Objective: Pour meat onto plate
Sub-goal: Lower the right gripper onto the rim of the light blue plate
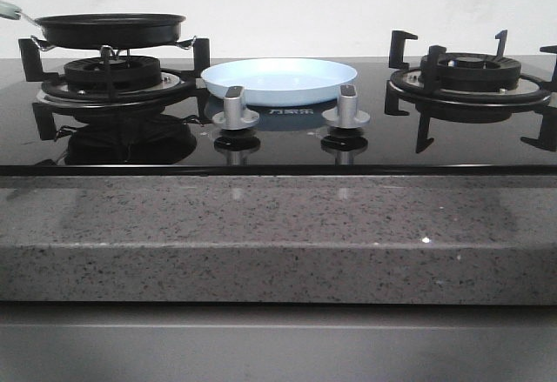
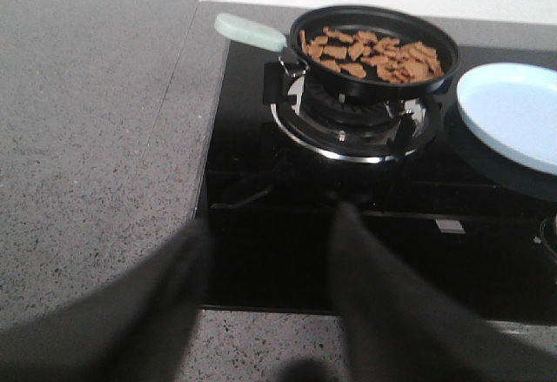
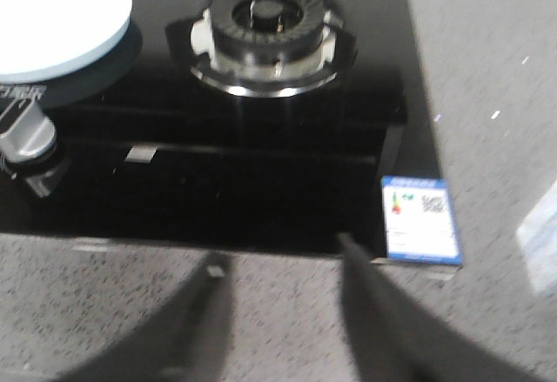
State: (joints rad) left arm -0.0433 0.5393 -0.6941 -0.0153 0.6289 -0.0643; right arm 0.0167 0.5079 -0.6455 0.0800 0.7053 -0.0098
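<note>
The meat [image 2: 372, 54], a heap of small tan pieces, lies in a black frying pan [image 2: 374, 47] with a pale green handle [image 2: 248, 30] on the left burner; the pan also shows in the front view [image 1: 110, 29]. The pale blue plate [image 1: 279, 80] sits empty on the hob between the burners, and shows in both wrist views [image 2: 509, 112] [image 3: 57, 21]. My left gripper [image 2: 271, 225] is open and empty, hovering near the hob's front left corner. My right gripper [image 3: 278, 251] is open and empty over the counter by the hob's front right edge. Neither arm shows in the front view.
The black glass hob [image 1: 278, 138] has two silver knobs [image 1: 235, 108] [image 1: 346, 108] in front of the plate. The right burner [image 1: 470, 82] with its black pan support is bare. A blue-and-white label [image 3: 420, 219] sticks at the hob's front right corner. Grey speckled counter [image 1: 278, 234] surrounds the hob.
</note>
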